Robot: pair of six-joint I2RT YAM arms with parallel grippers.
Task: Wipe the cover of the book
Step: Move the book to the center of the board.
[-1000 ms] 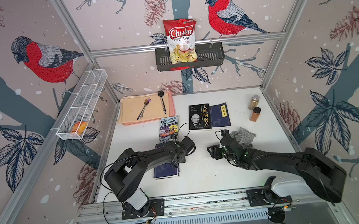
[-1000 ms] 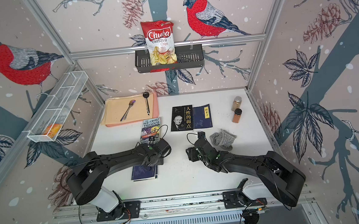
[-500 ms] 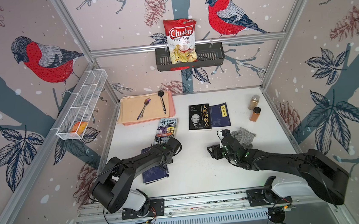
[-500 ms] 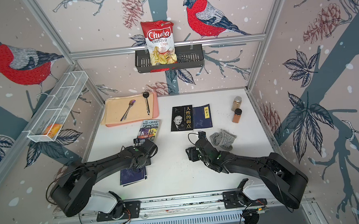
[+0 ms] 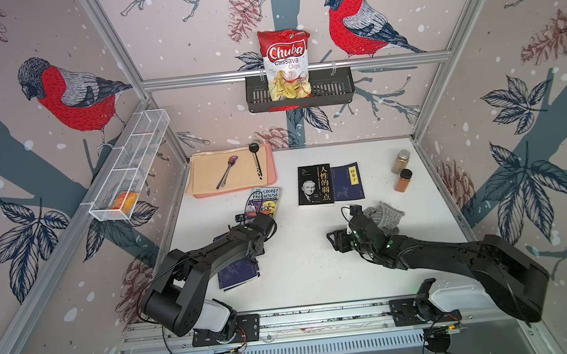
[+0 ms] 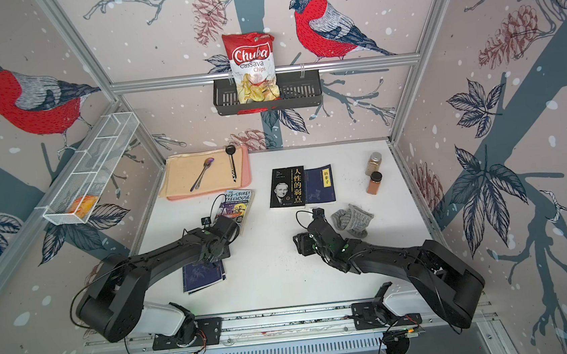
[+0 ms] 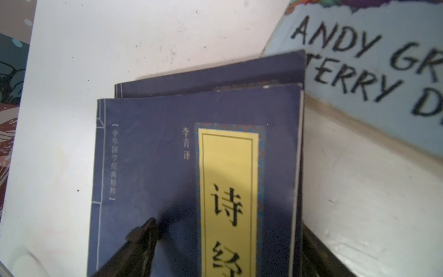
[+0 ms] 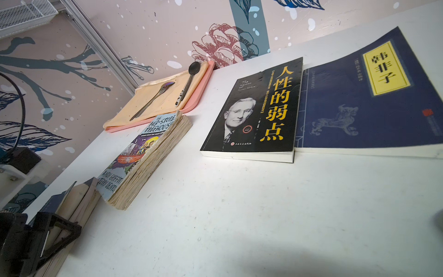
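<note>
My left gripper (image 7: 229, 236) is spread wide over the blue book (image 7: 143, 156), one fingertip (image 7: 143, 233) above its cover labelled 诗经, near the white table's (image 5: 311, 273) left edge. My right gripper (image 5: 366, 221) sits beside the grey cloth (image 5: 389, 216); whether its jaws pinch it I cannot tell. Just beyond the book lies the "Treehouse" paperback (image 5: 264, 200). Bird-papered walls (image 5: 192, 35) surround; the far basket (image 5: 337, 89) holds Chuba Cassava Chips (image 5: 285, 55).
</note>
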